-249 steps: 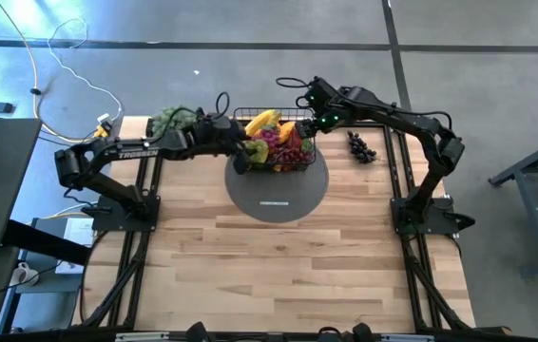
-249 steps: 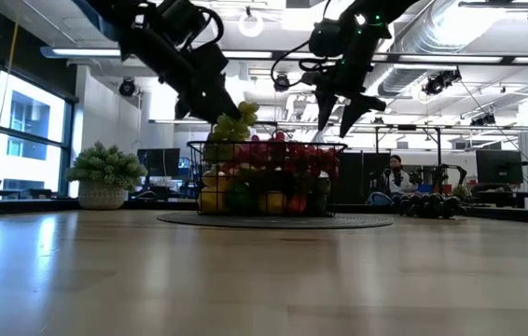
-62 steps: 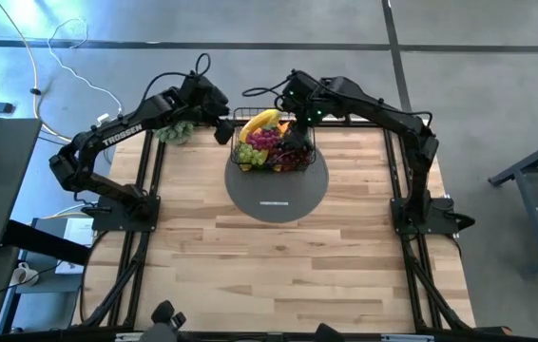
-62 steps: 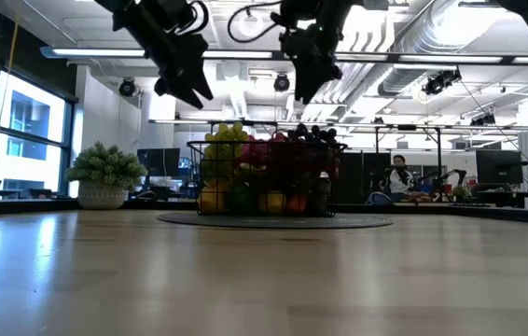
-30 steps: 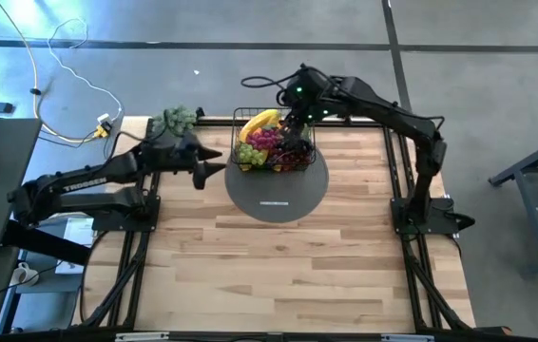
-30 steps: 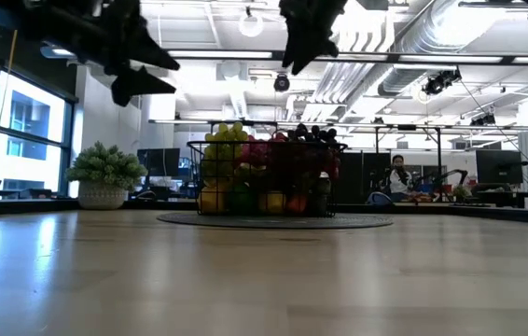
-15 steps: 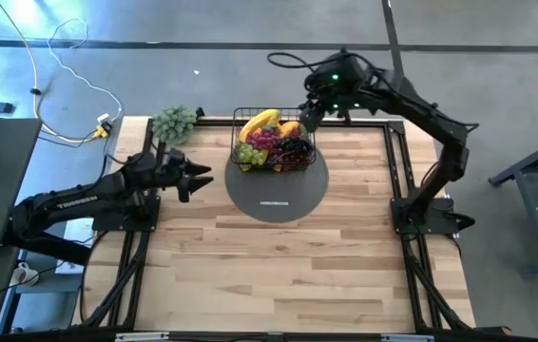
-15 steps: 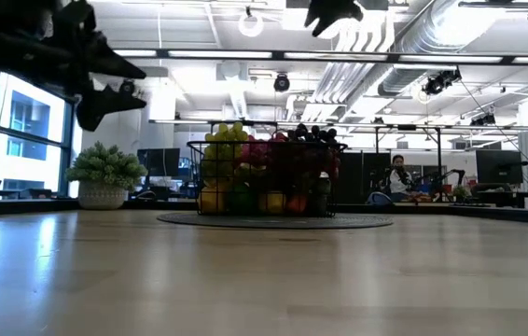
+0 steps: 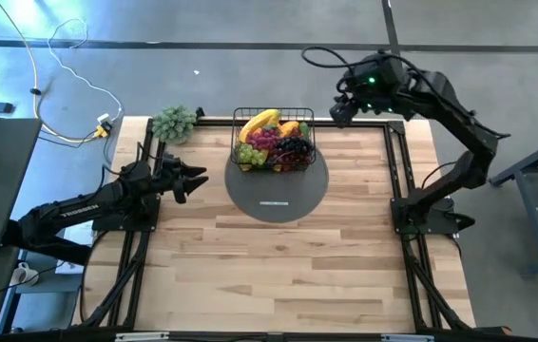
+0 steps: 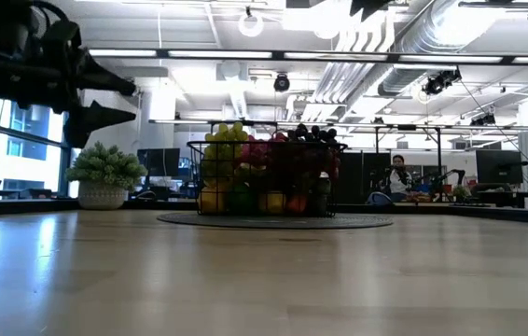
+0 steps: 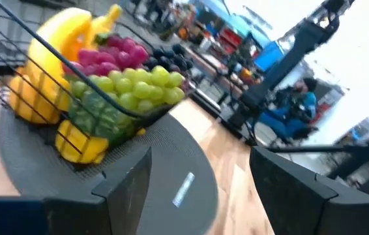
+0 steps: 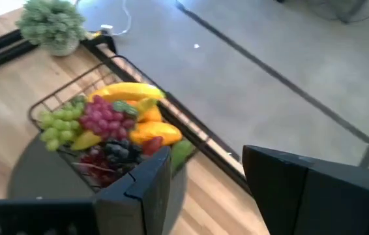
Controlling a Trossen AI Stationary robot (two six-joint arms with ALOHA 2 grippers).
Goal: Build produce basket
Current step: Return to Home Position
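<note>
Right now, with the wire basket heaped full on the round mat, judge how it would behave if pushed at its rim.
Likely to slide rather than tip: the basket is low and wide, with produce heaped above its rim. Its wire looks stiff. The top banana might spill out.

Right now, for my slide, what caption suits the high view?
Produce-filled basket on grey mat; left claw and right claw open, clear of it.
</note>
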